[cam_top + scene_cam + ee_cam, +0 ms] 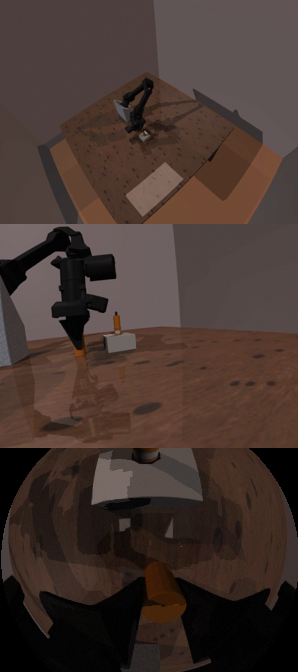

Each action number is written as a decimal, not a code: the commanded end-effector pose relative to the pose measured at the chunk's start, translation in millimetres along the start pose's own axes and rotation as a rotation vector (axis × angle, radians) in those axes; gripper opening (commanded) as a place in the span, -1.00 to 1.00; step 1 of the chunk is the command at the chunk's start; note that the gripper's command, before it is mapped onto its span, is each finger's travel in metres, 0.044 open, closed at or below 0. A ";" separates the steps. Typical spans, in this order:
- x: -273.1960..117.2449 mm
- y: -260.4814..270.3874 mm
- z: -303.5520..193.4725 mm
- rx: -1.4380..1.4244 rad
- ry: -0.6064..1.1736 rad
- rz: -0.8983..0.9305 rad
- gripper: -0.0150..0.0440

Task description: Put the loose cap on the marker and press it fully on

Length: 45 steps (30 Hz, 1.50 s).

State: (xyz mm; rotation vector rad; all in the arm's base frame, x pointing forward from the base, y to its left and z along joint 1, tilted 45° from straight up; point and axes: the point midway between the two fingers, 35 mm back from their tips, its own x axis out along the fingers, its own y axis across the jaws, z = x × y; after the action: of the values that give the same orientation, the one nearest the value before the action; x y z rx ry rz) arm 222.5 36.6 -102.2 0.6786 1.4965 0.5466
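Observation:
The orange cap stands upright on the table, between the fingers. My gripper points down and is shut on the cap, with a finger against each side in the wrist view. In the exterior view the near finger hides most of the cap. The orange marker stands upright with its dark tip up in the pale holder block, a short way from the cap. Only the marker's lower part shows at the top of the wrist view.
The grey arm base block stands behind the gripper, on the side away from the holder. A pale rectangle lies near the table's front edge. Shadows of the arm fall around the holder.

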 end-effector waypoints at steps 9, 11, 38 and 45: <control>-17.1 -1.2 2.0 0.003 -0.002 -0.002 -0.49; -21.9 -1.4 2.2 0.003 -0.002 -0.003 -0.49; -70.3 -0.2 20.1 0.002 -0.002 -0.002 -0.49; -78.7 1.1 35.9 0.001 -0.002 -0.002 -0.49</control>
State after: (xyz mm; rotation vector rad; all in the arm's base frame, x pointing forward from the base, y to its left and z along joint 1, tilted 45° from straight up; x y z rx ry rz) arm 248.1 -16.9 -50.5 0.6787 1.4940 0.5455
